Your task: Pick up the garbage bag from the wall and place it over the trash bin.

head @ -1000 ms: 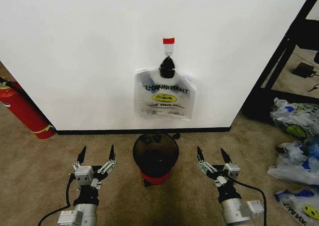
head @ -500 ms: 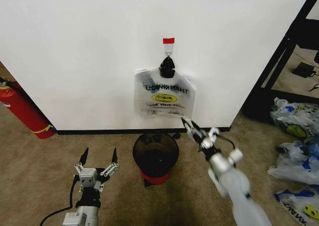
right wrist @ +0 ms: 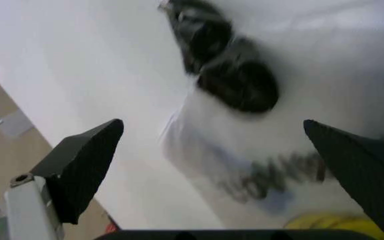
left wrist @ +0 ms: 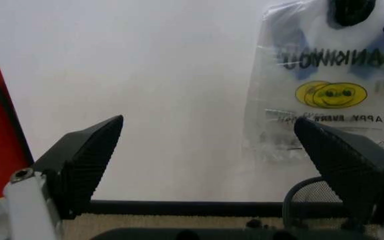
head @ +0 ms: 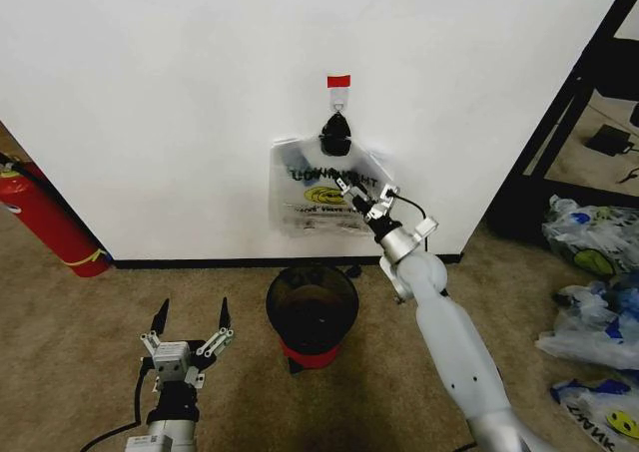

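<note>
The garbage bag (head: 324, 195), see-through with black print and a yellow smiley, hangs flat on the white wall (head: 180, 93) from a small hook (head: 339, 99) under a red tape strip (head: 338, 80). A black clip (head: 335, 133) holds its top. My right gripper (head: 364, 192) is raised and open right in front of the bag's right half; the clip (right wrist: 235, 75) and bag (right wrist: 292, 150) are close before it. The trash bin (head: 349, 297), black with a red base, stands on the carpet under the bag. My left gripper (head: 195, 310) is open, low, left of the bin, facing the bag (left wrist: 325, 95).
A red fire extinguisher (head: 45, 218) leans by the wall at the left. A black shelf frame (head: 564, 113) stands at the right, with a pile of similar bags (head: 594, 237) on the carpet beside it. A black baseboard (head: 200, 263) runs along the wall's foot.
My right arm has risen from beside the bin up to the hanging bag, gripper still open. The left gripper has barely shifted.
</note>
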Tool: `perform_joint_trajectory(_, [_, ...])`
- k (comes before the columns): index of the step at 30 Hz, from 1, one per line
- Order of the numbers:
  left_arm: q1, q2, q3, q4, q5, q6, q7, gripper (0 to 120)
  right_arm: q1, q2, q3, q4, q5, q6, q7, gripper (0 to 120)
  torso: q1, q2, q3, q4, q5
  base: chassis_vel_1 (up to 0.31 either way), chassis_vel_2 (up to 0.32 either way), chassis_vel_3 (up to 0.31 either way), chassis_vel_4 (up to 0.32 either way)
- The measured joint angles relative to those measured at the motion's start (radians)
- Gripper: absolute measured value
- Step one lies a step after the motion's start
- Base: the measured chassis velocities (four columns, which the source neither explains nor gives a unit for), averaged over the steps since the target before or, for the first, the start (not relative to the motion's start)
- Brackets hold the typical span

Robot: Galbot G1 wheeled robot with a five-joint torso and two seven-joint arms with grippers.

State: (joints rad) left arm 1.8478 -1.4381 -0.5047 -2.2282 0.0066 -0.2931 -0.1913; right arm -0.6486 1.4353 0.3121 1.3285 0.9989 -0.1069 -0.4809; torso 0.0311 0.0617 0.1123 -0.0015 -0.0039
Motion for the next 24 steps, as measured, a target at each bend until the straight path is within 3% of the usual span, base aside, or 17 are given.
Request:
perform_joint_trajectory(17, [-0.016,-0.004,-0.002,0.014,-0.007,0.005,-0.001,100,0.100,0.034,-0.027,-0.104,0.010,-0.002,-0.021,100,0.000,0.000,0.000,0.0002,0.0000,0.000,0.000,0.000,0.000])
perform_joint_trajectory(24, [-0.021,-0.003,0.000,0.020,-0.010,0.005,-0.003,100,0.099,0.033,-0.027,-0.087,0.011,-0.006,-0.009,100,0.000,0.000,0.000,0.0001,-0.0001,0.000,0.000,0.000,0.000])
